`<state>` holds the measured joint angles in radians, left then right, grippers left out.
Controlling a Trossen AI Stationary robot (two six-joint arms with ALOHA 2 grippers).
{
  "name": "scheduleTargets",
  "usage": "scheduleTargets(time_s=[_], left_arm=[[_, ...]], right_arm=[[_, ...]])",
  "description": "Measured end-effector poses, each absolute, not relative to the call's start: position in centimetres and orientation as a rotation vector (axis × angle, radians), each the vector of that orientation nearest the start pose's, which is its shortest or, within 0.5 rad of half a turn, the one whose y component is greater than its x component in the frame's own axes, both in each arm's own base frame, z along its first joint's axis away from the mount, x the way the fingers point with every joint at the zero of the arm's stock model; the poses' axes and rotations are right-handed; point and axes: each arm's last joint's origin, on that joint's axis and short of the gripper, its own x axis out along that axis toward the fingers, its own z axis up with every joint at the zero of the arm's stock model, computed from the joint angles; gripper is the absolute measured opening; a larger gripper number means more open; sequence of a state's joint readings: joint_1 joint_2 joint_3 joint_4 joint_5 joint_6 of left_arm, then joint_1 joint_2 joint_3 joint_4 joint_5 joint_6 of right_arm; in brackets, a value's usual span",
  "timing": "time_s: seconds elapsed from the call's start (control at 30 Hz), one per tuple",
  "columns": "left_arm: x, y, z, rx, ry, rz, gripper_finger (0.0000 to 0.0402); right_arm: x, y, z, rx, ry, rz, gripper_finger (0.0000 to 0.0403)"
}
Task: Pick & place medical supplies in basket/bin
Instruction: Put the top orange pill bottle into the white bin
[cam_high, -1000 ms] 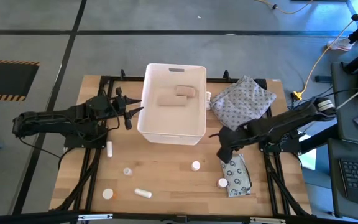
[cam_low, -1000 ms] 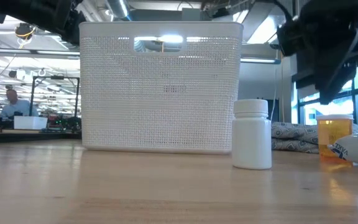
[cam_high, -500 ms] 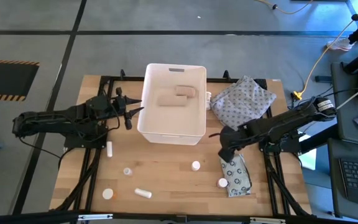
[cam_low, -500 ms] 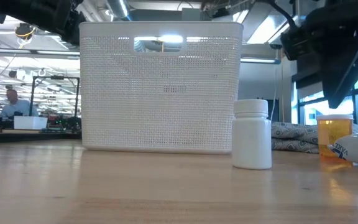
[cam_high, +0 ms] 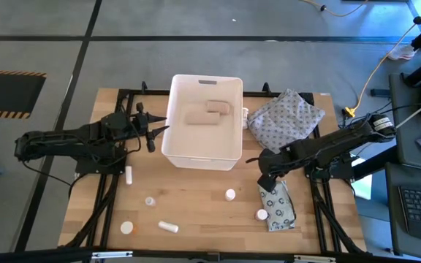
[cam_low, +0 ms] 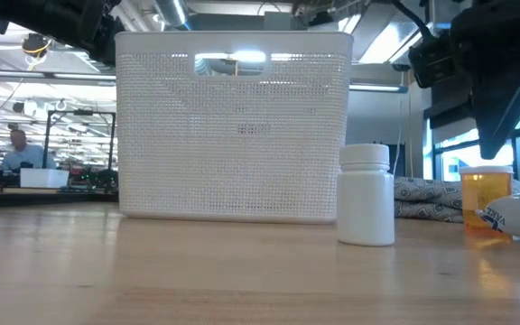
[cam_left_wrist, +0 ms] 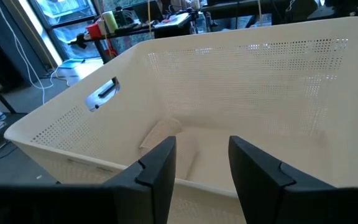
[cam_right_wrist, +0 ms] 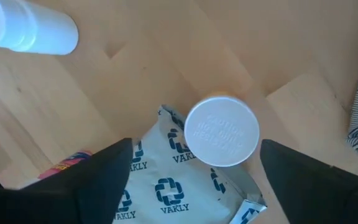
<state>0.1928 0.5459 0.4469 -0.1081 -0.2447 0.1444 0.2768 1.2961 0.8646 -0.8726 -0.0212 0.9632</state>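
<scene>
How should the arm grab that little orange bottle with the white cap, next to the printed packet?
Judging by its pose, from straight above, closing the fingers on the round white cap. The orange bottle stands upright with its cap facing up, and the packet crowds its base, so low side approaches look awkward.

One white bin stands on the table, with two tan items inside it. Seven bottles lie loose on the wood: one by the left arm, four toward the front, one between the bin and the cloth, and one touching the single grey packet. One dotted cloth bundle sits beside the bin, and there are two arms, each with one hand.
</scene>
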Motion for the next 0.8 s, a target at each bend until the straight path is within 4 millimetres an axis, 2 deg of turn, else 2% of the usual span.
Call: scheduleTargets(time_s=[0.2, 0.4, 0.8], left_arm=[[13.4, 3.3, 25.6, 0.147, 0.240, 0.420, 0.0141], [13.4, 3.3, 25.6, 0.147, 0.241, 0.420, 0.0141], [13.8, 3.4, 25.3, 0.147, 0.265, 0.418, 0.0141]], right_arm=[[21.4, 6.1, 21.4, 0.667, 1.294, -0.409, 0.0376], [22.0, 6.1, 20.1, 0.628, 1.313, -0.506, 0.0369], [22.8, 6.4, 18.0, 0.601, 1.406, -0.548, 0.0367]])
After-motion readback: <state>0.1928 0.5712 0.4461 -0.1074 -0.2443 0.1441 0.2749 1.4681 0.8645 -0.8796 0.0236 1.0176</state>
